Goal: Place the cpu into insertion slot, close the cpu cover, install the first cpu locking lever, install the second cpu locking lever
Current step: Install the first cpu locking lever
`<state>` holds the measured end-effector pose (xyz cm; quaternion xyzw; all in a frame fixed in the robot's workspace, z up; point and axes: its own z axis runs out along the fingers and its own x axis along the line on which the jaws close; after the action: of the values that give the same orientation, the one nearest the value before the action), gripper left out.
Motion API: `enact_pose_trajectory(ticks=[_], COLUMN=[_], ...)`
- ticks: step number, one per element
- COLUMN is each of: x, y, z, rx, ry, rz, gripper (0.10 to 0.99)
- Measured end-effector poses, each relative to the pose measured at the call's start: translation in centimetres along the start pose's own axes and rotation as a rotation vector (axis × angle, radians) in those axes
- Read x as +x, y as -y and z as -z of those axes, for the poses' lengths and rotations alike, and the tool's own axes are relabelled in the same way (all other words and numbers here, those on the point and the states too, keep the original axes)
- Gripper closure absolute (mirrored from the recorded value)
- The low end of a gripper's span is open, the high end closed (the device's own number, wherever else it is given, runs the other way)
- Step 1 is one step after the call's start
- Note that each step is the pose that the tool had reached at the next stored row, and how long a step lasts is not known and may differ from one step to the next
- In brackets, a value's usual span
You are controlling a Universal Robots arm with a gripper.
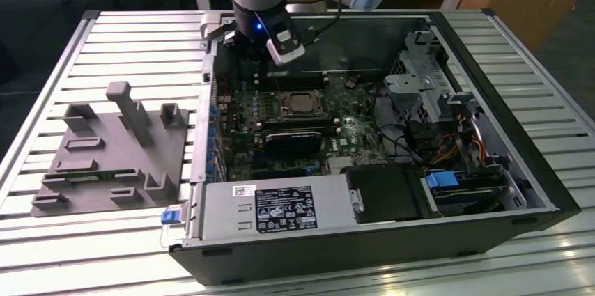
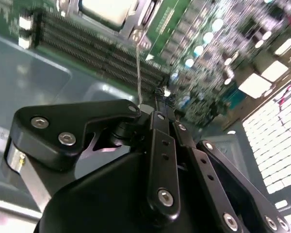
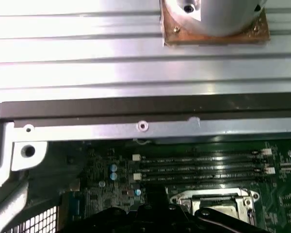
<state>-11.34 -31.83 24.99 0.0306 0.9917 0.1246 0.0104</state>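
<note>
Now, gripper: shut and empty; it is held over the computer case, near the insertion slot.
cpu: seated in the insertion slot, framed by the cpu cover.
Technique: the thin lever is best pressed down steadily and tucked under its catch.
Count: one cpu, one cpu cover, one lever seen.

An open computer case lies on its side on a slatted metal table. On the exterior view's left, beside the case, a grey fixture plate with upright posts rests on the slats. Inside the case, a labelled power supply sits along the front wall, with a black box and a blue caddy to the exterior view's right of it. A black heatsink block sits over the dark green motherboard. Long narrow memory slots run in parallel across the board in the first wrist view
</note>
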Motion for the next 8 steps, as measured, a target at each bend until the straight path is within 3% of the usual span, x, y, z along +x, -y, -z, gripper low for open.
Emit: enact_pose_trajectory(ticks=[3,8], x=[-0.10,-1.05], y=[-0.01,-0.05], z=[-0.03,-0.07], rx=[-0.009,-0.009], ry=[-0.0006,-0.0006], rz=[0.000,0.000], gripper=[0.984,0.984])
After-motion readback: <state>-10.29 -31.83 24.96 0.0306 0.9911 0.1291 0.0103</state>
